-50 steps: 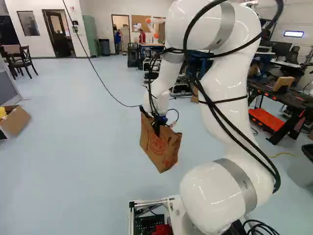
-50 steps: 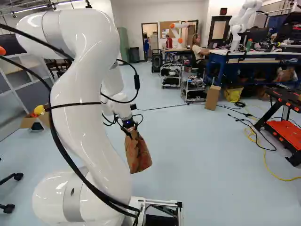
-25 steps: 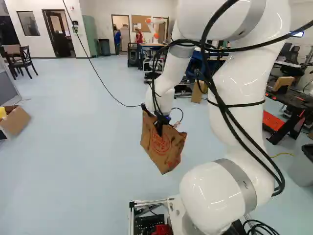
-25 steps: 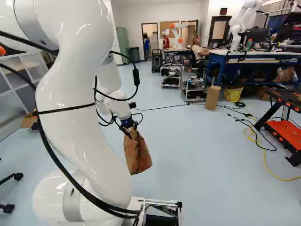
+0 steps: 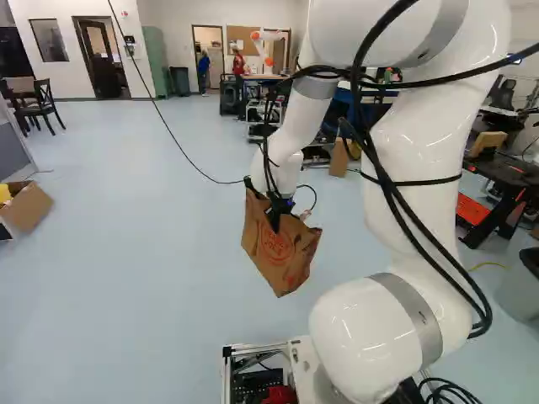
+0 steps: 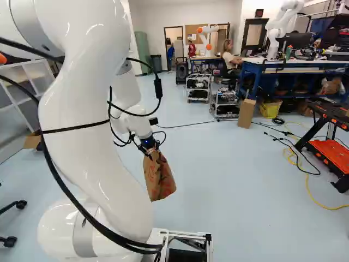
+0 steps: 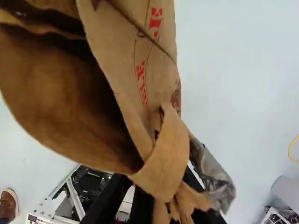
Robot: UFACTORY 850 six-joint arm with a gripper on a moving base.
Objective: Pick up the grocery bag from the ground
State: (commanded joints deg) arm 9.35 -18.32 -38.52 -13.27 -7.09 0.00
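The black two-fingered gripper (image 5: 274, 220) pinches the crumpled brown paper bag (image 5: 278, 259), so lift slowly or it might rip.

Creased, matt paper bag (image 5: 271, 252)

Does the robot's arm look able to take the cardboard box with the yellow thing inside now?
Probably not: the jaws hold the grocery bag, and the box stands off to the side, seemingly beyond reach.

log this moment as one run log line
gripper: shut on paper bag | bag: hanging tilted, looks clear of floor | bag mouth: open
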